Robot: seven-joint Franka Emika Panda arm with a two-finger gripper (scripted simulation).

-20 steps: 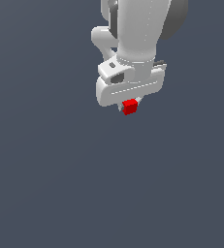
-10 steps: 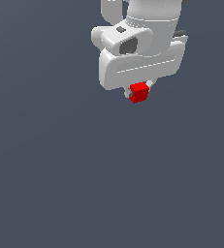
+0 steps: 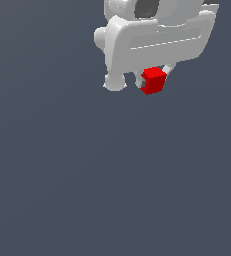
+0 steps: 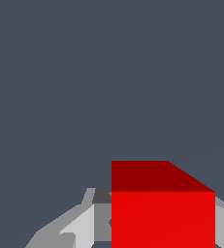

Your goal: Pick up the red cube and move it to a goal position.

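Gripper (image 3: 153, 82) clamps the cube (image 3: 153, 81) (carry step, I judge); next, steady travel to goal.

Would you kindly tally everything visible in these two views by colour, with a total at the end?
Red: 1, the red cube, held between the fingers.
White: 1, the gripper, shut on the cube.
Total: 2.

exterior view close on the tool (image 3: 152, 82), wrist view closer, both sharing the red cube (image 4: 163, 213)
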